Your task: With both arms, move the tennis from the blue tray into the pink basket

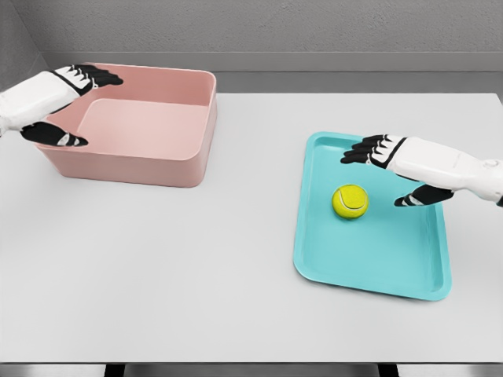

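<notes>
We see the yellow-green felt tennis ball [350,201] on the shallow turquoise plastic tray [377,267] at right, right hand [391,167] spread open above it holding nothing; left hand [67,104] open at the pink plastic basket [149,157], upper left

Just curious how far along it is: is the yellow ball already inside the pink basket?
No, the tennis ball lies on the blue tray, apart from the pink basket.

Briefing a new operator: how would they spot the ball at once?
Find the blue tray on the table's right side. The tennis ball lies in its upper half, below the right hand. It is the only round, yellow-green thing here.
</notes>
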`<state>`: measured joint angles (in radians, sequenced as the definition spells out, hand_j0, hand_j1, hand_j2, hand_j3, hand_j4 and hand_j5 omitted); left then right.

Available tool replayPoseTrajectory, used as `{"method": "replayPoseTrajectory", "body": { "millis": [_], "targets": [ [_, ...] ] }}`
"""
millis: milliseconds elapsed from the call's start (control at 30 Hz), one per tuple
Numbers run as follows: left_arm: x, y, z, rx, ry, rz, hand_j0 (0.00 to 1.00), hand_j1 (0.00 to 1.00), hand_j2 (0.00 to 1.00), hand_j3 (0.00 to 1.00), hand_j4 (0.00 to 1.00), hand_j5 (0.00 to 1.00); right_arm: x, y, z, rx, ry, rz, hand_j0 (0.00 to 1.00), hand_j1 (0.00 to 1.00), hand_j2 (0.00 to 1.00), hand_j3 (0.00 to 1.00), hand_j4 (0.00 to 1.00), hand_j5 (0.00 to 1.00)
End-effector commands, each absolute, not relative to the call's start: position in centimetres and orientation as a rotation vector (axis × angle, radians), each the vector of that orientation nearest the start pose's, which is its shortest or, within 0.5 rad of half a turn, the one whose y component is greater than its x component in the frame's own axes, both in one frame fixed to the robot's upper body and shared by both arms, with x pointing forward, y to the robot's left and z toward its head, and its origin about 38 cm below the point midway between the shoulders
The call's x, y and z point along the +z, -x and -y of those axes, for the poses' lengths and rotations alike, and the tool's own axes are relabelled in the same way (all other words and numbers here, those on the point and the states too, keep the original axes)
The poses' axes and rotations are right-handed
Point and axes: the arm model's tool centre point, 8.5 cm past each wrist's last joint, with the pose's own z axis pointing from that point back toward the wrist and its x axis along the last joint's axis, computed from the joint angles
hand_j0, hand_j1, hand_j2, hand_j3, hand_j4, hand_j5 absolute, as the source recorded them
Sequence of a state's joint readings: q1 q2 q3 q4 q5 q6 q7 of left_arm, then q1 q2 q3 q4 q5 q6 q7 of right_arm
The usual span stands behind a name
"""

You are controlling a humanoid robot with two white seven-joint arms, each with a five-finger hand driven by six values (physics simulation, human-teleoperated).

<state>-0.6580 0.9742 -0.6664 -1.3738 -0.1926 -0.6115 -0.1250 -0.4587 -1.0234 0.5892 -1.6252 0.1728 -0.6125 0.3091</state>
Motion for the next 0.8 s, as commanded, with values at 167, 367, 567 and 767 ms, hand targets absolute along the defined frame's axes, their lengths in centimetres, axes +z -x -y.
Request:
{"method": "replayPoseTrajectory", "body": {
  "millis": [167,367,567,767],
  "targets": [
    [22.3,-42.0,-34.7,-1.733,-0.356,1.675,1.00,1.00,1.00,1.00,1.00,1.00,22.0,-38.5,33.1,1.939,0.270,1.558,1.00,1.00,1.00,1.00,1.00,1.00],
    [22.4,-40.9,-35.8,-1.750,-0.334,1.632,1.00,1.00,1.00,1.00,1.00,1.00,20.7,-38.2,32.9,1.993,0.236,1.485,1.00,1.00,1.00,1.00,1.00,1.00],
    [21.4,-39.9,-35.0,-1.798,-0.285,1.601,1.00,1.00,1.00,1.00,1.00,1.00,20.9,-39.0,32.0,2.017,0.271,1.500,1.00,1.00,1.00,1.00,1.00,1.00],
    [20.9,-39.6,-35.0,-1.802,-0.275,1.588,1.00,1.00,1.00,1.00,1.00,1.00,19.2,-40.1,29.5,2.085,0.224,1.458,1.00,1.00,1.00,1.00,1.00,1.00]
  ]
}}
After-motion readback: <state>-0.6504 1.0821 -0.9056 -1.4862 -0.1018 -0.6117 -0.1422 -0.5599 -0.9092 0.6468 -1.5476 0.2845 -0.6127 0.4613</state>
